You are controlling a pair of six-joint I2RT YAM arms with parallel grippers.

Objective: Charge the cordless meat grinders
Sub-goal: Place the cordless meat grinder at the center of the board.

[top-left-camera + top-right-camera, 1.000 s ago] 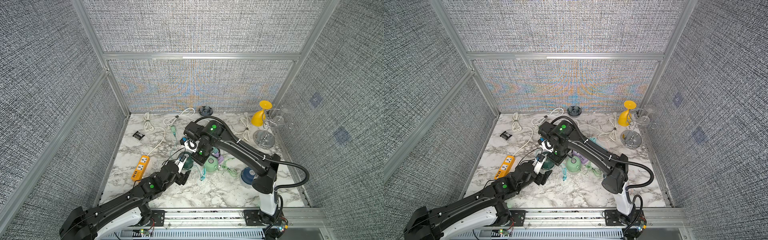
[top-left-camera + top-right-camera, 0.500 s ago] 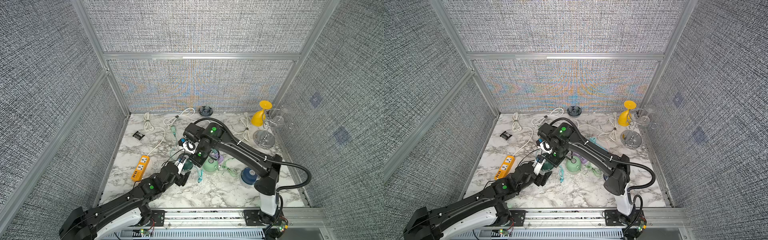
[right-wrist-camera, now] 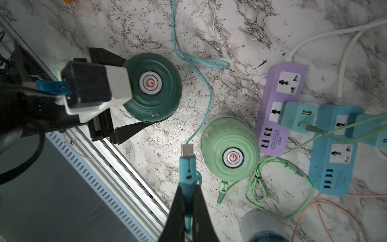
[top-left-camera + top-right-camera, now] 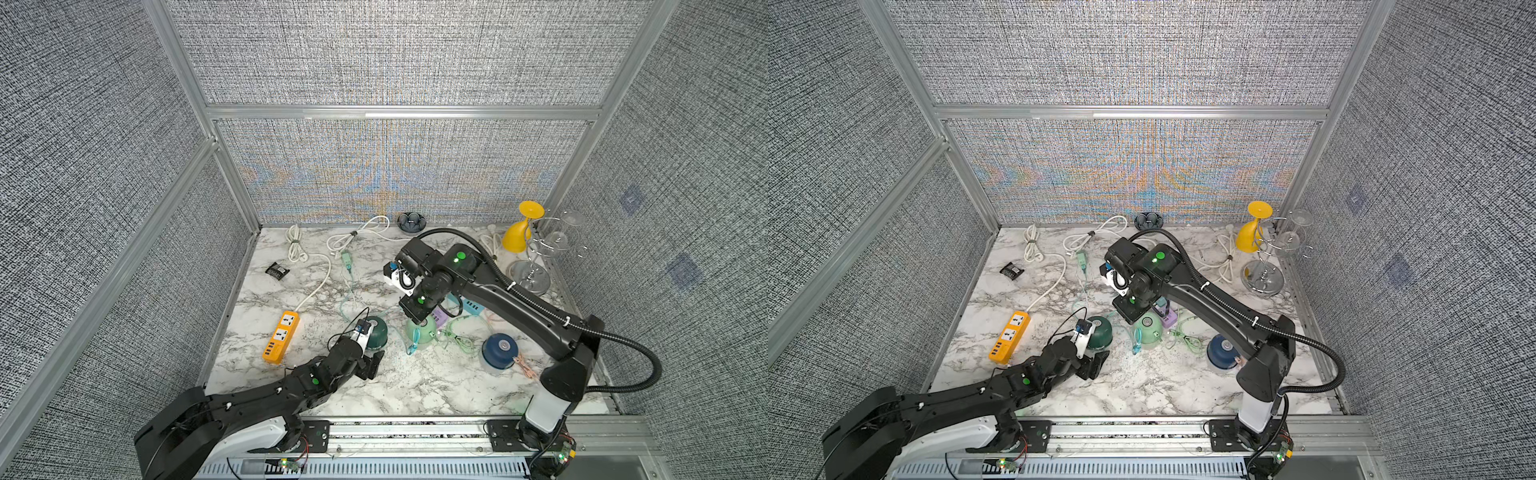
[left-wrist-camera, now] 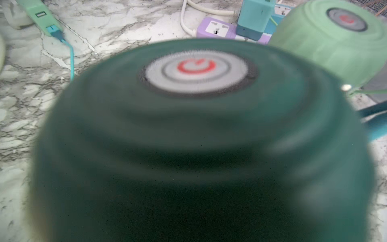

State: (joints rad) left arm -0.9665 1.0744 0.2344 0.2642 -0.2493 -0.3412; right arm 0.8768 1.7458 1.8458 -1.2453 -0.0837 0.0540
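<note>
Straddling dark green grinder (image 5: 196,136) with left gripper (image 3: 137,92), jaws wide; grip impossible to tell. Pinching teal plug (image 3: 187,165) in right gripper (image 3: 188,188), near mint green grinder (image 3: 228,146).

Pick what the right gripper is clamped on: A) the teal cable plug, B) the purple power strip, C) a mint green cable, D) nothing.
A: in the right wrist view the right gripper is shut on the teal cable plug, its metal tip bare beside the mint green grinder.
</note>
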